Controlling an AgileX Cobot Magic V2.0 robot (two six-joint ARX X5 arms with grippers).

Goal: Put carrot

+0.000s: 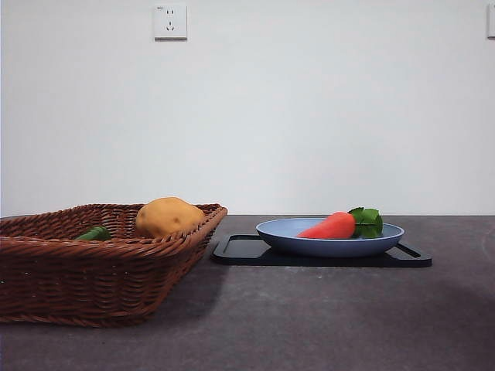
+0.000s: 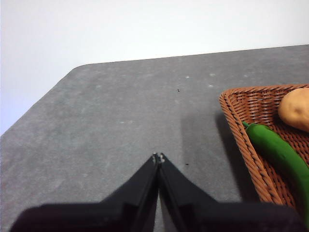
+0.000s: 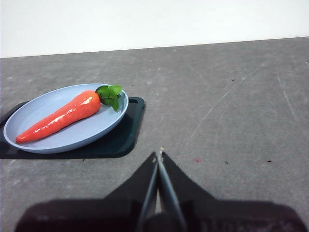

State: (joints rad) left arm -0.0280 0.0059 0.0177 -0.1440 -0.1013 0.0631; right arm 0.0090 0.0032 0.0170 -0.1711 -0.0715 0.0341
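Observation:
The orange-red carrot (image 1: 331, 226) with green leaves lies in a blue plate (image 1: 278, 230) on a black tray (image 1: 241, 250), right of centre in the front view. In the right wrist view the carrot (image 3: 60, 116) rests across the plate (image 3: 34, 108), and my right gripper (image 3: 159, 155) hangs shut and empty over bare table, apart from the tray. My left gripper (image 2: 158, 156) is shut and empty over the grey table, beside the wicker basket's rim (image 2: 241, 137). Neither arm shows in the front view.
A brown wicker basket (image 1: 100, 282) stands at the left and holds a tan potato-like lump (image 1: 167, 216) and a dark green vegetable (image 1: 94, 233). A white wall with a socket (image 1: 170, 22) closes the back. Grey tabletop (image 1: 325, 317) lies in front.

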